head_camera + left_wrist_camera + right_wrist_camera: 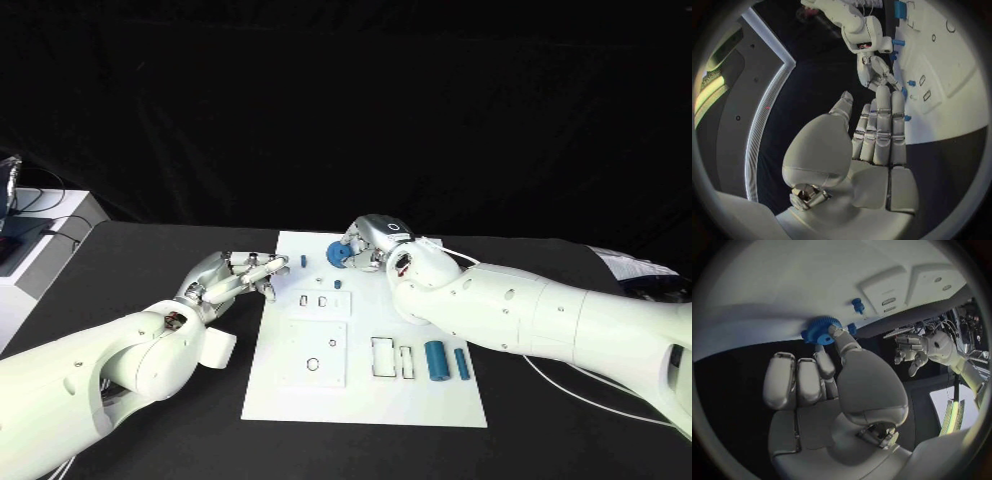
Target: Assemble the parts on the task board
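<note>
fingertips (pixel 837 333) of my right hand (pixel 378 240) pinch the blue gear (pixel 821 330) at the far edge of the task board (pixel 433 400)
my left hand (pixel 231 277) hovers beside the board's left edge, fingers straight, together, holding nothing; i judge this thin pinch could let the gear tilt or roll off the edge

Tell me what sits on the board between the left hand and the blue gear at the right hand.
In the head view, one small blue peg stands on the task board between the left hand and the blue gear.

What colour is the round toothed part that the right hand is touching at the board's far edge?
Blue, the round toothed gear-like part; clearest in the right wrist view, at the right hand.
</note>
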